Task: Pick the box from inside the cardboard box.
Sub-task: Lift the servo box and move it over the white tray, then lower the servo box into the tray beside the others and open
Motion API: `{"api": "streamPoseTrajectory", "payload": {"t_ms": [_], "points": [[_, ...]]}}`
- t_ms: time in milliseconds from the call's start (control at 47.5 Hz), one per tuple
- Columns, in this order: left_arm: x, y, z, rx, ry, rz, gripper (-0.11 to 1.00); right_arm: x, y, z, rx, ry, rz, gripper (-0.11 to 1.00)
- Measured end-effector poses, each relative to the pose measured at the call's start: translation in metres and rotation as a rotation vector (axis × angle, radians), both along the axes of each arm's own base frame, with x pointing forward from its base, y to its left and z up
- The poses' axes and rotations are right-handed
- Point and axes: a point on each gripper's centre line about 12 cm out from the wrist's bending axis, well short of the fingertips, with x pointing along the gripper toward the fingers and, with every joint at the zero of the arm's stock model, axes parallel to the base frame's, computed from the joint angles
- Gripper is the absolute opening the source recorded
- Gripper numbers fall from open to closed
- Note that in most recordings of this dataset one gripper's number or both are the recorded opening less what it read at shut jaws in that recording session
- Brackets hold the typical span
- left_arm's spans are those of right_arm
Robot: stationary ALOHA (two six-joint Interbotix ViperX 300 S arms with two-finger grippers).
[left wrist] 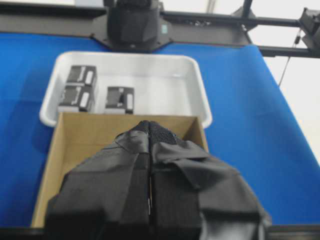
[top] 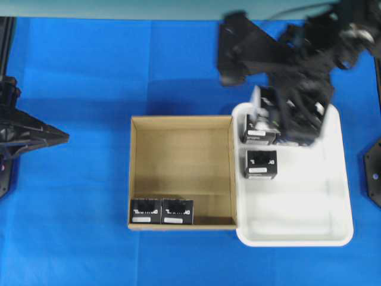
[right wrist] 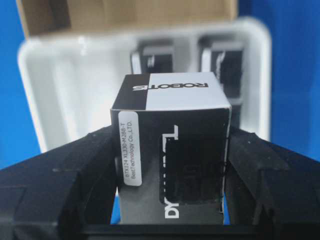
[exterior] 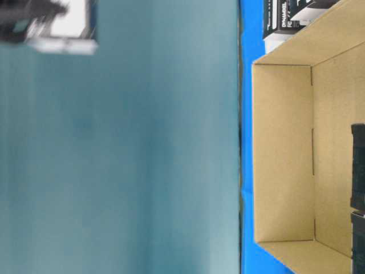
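Closest to the right wrist camera, a black box (right wrist: 172, 150) is clamped between the fingers (right wrist: 75, 175) of the right gripper (top: 284, 113) and held above the white tray (top: 333, 232). Beyond it, three more boxes (top: 260, 164) are seen resting in the tray. Beside the tray, the cardboard box (top: 181, 128) is seen with two boxes (top: 161, 211) along its near wall. At the far left, the left gripper (left wrist: 150, 132) is seen with its jaws pressed together, holding nothing.
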Motion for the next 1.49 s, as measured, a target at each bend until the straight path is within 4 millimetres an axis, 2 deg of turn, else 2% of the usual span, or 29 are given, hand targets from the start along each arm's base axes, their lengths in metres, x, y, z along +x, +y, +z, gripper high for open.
{"api": "streamPoseTrajectory", "payload": {"t_ms": [252, 484, 610, 884, 1262, 1494], "points": [[0.0, 0.0, 0.0, 0.0, 0.002, 0.0, -0.07, -0.041, 0.007, -0.041, -0.006, -0.064, -0.028, 0.61], [0.001, 0.001, -0.001, 0.0, 0.003, 0.005, -0.07, -0.066, 0.016, -0.106, 0.011, 0.012, -0.024, 0.61], [0.001, 0.001, -0.001, 0.0, 0.003, 0.005, -0.07, -0.071, 0.02, -0.13, 0.006, 0.004, -0.015, 0.61], [0.001, 0.002, -0.001, 0.002, 0.003, 0.011, -0.07, -0.083, 0.023, -0.169, -0.004, -0.022, -0.023, 0.61], [0.001, 0.003, -0.001, 0.0, 0.003, 0.015, -0.07, -0.08, 0.022, -0.209, -0.015, -0.008, -0.026, 0.61], [0.001, 0.003, 0.0, 0.0, 0.002, 0.015, -0.07, -0.076, 0.022, -0.224, -0.019, 0.008, -0.023, 0.61]]}}
